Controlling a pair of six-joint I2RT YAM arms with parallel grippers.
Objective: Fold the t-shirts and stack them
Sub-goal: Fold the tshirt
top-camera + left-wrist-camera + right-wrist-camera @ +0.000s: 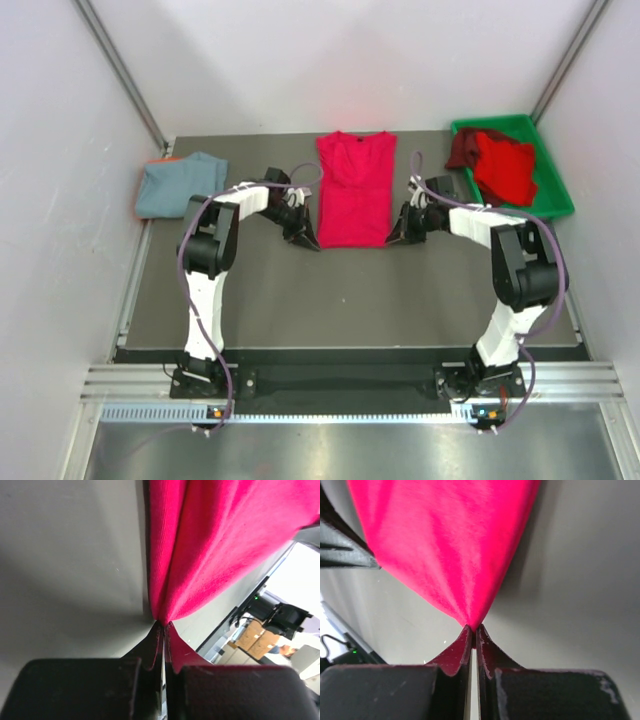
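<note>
A bright pink-red t-shirt (355, 190) lies flat in the middle of the bench (350, 290), up near the far edge. Its neck points to the far edge. The sides look tucked in, so it is a long, thin shape.

The left gripper (305, 237) is at the shirt's near left corner. Its jaws are pinched tight on a little bit of the red cloth, and the cloth pulls up into folds there. The right gripper (398, 235) is at the near right corner, and it is squeezed tight on the cloth in the same way.

A grey-blue t-shirt (180, 186) sits folded at the far left corner. A green bin (553, 185) sits at the far right corner. In it are a crumpled red t-shirt (505, 165) and a darker red t-shirt (465, 148). Nothing lies between the two arms and the shirt.
</note>
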